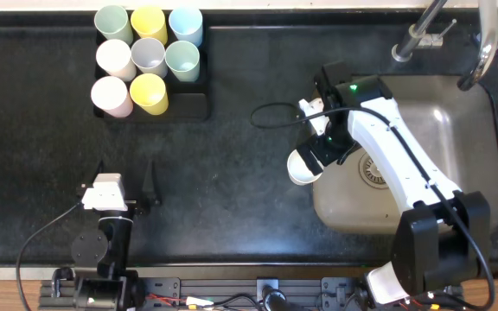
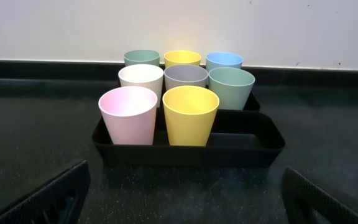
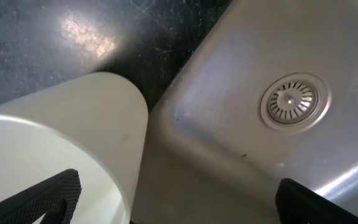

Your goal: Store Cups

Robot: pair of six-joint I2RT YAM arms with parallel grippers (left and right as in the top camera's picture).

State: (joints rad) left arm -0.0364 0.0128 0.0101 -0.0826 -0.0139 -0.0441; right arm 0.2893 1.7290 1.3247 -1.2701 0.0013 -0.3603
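Top view: well right of the tray [image 1: 193,105], right gripper [image 1: 318,155] straddles a white cup [image 1: 301,169] at its rim, jaws spread for pinching; left gripper [image 1: 125,169] rests near the tray, released.

White right arm [image 1: 400,151] with black joints, green light [image 1: 353,87], looping black cable [image 1: 268,107], black textured left gripper [image 2: 185,196].
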